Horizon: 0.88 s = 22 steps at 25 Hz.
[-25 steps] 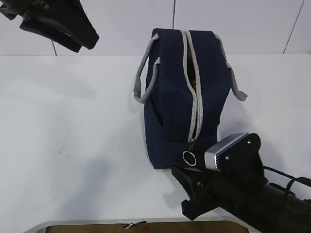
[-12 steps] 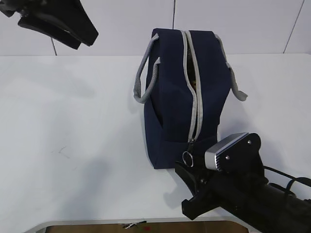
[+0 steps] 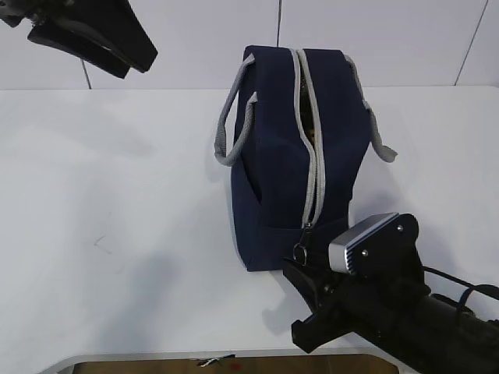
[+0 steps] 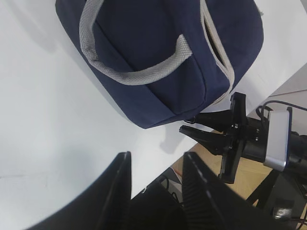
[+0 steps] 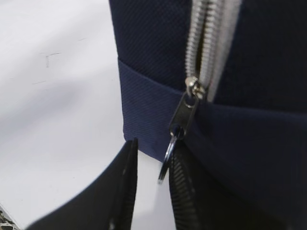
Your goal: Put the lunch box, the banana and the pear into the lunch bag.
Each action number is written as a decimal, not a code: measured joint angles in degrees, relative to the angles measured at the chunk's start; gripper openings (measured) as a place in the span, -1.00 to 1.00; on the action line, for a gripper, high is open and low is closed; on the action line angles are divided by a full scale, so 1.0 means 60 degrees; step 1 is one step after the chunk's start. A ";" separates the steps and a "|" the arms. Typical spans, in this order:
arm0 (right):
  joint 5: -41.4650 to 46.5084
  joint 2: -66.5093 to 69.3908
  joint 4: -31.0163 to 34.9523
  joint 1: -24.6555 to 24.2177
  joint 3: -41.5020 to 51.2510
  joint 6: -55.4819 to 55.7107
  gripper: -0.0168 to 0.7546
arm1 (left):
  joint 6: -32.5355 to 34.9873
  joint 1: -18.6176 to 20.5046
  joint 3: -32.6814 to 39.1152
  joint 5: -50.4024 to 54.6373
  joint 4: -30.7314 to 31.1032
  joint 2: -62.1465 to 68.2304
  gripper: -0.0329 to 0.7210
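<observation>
**Pincer closing in on the zipper ring**

A plain white surface (image 3: pixel 117 195) fills the picture, with a pale wall behind it. In the middle of the frame stands the big boxy navy-blue fabric lunch bag (image 3: pixel 273 156), with grey webbing handles (image 3: pixel 232 125) hanging at its sides. A grey zipper (image 3: pixel 313 156) runs over its top and down the near end. The zipper gapes a little near the top, and something brownish shows inside, too small to name. No lunch box, banana or pear lies out on the surface, so they may be inside already; I cannot tell for sure.

At the lower right of the frame, the right pincer (image 5: pixel 152 179) sits just at the bottom end of the bag. The small metal ring pull (image 5: pixel 167 155) hangs between its two black fingers (image 5: pixel 189 191). A gap shows on one side of the ring, so I cannot tell if the ring is pinched yet.

At the upper left, the left pincer (image 4: pixel 156 184) hangs high, well apart from the bag. Its fingers stand apart and hold nothing.

The step now looks like grabbing the ring pull. Next, the right pincer would need to squeeze the thin ring firmly, then pull it along the zipper without slipping off.
</observation>
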 joint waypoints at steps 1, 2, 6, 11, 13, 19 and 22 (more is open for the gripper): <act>0.0000 0.0000 0.0000 0.0000 0.0000 0.0000 -0.42 | -0.0007 0.0000 0.0000 0.0000 0.0000 -0.0017 -0.19; 0.0000 0.0000 0.0000 0.0000 0.0000 0.0000 -0.42 | -0.0007 0.0000 0.0000 0.0000 -0.0015 -0.0041 -0.19; 0.0000 0.0000 0.0015 0.0000 0.0000 0.0000 -0.43 | -0.0007 0.0000 0.0000 0.0000 -0.0015 -0.0297 -0.21; 0.0000 0.0000 0.0100 0.0000 0.0000 0.0000 -0.61 | -0.0007 -0.0071 0.0000 0.0021 0.0000 -0.0892 -0.21; 0.0000 0.0000 0.0100 0.0000 0.0000 0.0000 -0.79 | -0.0007 -0.0234 0.0000 0.0042 0.0038 -0.1083 -0.21; -0.0018 0.0000 0.0147 0.0000 0.0000 0.0000 -0.91 | -0.0007 -0.1038 0.0258 0.0062 0.0335 -0.1332 -0.22; -0.0018 0.0000 0.0170 0.0000 0.0022 0.0000 -0.91 | -0.0007 -0.1366 0.0828 0.0062 0.0667 -0.1332 -0.22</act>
